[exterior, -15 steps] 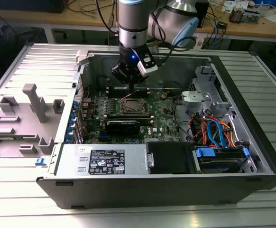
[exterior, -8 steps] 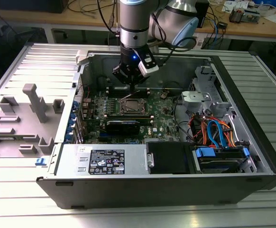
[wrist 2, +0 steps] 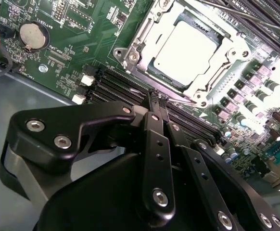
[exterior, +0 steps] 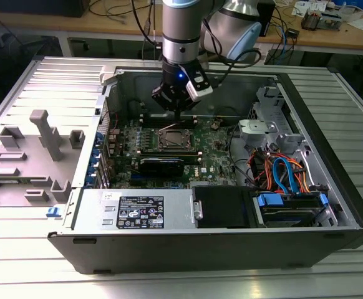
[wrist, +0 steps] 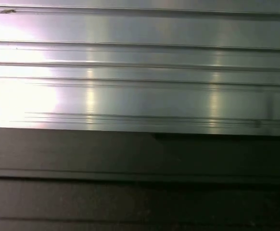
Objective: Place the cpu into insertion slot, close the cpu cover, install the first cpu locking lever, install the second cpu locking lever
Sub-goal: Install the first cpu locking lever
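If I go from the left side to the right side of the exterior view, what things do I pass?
Grey plastic holders → blue tabs → cpu → orange and blue cables.

Cpu (wrist 2: 185,53) dull grey metal; cpu cover (wrist 2: 222,67) shiny metal (silvery); claw (wrist 2: 157,96) matt black.

White print on the computer case's black label

A robot workshop or lab.
An open computer case (exterior: 169,249) lies on a ribbed metal table (exterior: 19,274) under the fingers (wrist 2: 157,159); wooden benches (exterior: 331,38) with cables (exterior: 138,15) stand well behind them.
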Controlling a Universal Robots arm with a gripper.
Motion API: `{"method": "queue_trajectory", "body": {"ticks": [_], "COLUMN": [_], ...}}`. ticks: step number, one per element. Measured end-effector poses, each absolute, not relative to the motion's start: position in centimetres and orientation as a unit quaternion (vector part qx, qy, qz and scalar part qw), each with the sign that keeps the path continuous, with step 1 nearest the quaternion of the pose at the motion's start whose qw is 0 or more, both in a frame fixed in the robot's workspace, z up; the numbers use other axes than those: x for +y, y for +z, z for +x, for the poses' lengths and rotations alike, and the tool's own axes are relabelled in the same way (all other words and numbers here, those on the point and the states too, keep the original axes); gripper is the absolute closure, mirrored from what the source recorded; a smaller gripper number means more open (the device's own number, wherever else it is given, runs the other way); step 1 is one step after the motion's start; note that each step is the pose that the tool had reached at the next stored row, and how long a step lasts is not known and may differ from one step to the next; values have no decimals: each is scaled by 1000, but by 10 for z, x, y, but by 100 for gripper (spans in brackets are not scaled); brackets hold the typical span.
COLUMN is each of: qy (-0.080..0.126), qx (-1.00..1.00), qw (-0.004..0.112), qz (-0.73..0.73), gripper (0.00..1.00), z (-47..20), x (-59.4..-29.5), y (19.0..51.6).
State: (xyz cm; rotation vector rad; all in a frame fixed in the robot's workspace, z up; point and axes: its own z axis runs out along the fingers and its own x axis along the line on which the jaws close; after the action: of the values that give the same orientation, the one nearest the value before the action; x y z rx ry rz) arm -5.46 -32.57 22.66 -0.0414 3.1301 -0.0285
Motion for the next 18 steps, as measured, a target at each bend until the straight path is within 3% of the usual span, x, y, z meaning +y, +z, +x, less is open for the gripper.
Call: {"method": "queue_trajectory", "body": {"ticks": [6, 18], "qy": [6, 4], "qx": [1000, 1000], "qw": [6, 6], "qz": [-7, -7], "gripper": [89, 89], "z": [-53, -52], "x": [-327, -329], "y": [225, 223]}}
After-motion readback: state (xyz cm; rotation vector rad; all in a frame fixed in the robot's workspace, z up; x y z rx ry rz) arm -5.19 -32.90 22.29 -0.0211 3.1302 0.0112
